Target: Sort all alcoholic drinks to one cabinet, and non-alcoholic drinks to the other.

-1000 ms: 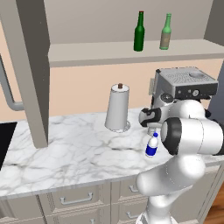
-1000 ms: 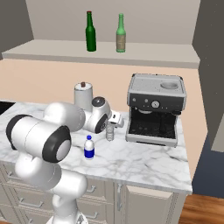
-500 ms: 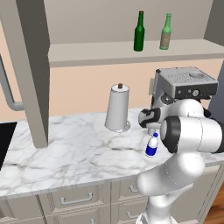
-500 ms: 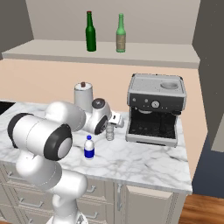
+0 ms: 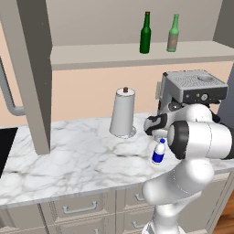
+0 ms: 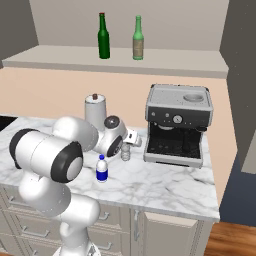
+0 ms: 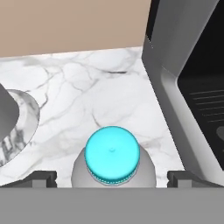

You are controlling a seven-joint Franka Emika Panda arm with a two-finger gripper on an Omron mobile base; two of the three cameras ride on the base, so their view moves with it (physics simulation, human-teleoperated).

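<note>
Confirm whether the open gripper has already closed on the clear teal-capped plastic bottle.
No: the gripper's fingertips stand wide apart on either side of the clear teal-capped plastic bottle.

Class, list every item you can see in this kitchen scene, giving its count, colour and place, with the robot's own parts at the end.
Glass bottles: two, dark green and paler olive-green with a tan label, upright on the shelf.
Blue-labelled bottle: one, white with a blue cap, on the marble counter near its front.
Clear bottle: one, teal cap, on the counter between the end effector's fingertips.
Coffee machine: one, grey and black, on the counter's right.
Paper towel roll: one, white, at the counter's back.
Drawers: grey, below the counter.
Arm: one, white with dark joints.
End effector: one, open around the clear bottle.
</note>
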